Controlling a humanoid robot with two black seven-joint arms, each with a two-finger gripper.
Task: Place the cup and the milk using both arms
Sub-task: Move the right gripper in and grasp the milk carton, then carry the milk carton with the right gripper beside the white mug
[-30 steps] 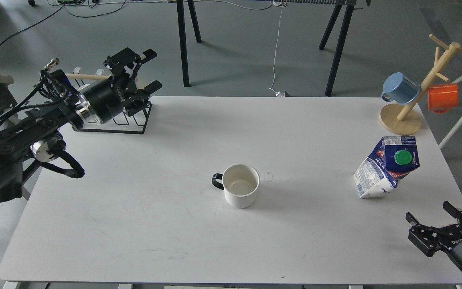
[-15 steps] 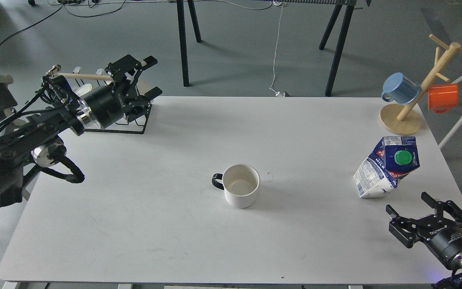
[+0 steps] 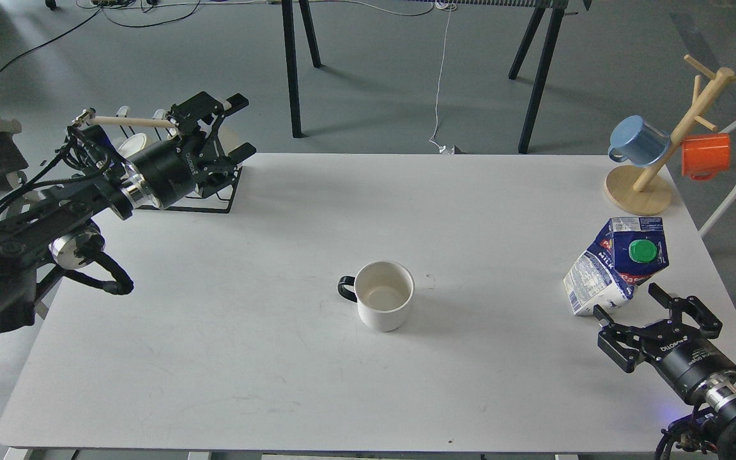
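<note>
A white cup with a black handle on its left stands upright and empty at the table's middle. A blue-and-white milk carton with a green cap stands tilted at the right side. My right gripper is open, just in front of the carton's base, its fingers pointing at it without touching. My left gripper is open and empty, raised over the table's far left corner, far from the cup.
A black wire rack stands under my left gripper at the far left corner. A wooden mug tree with a blue mug and an orange mug stands at the far right corner. The white table edge runs along the front.
My right gripper has moved forward and left from the table's front right corner up to the milk carton. My left arm has shifted slightly and lowered a little. Cup and carton have not moved.
</note>
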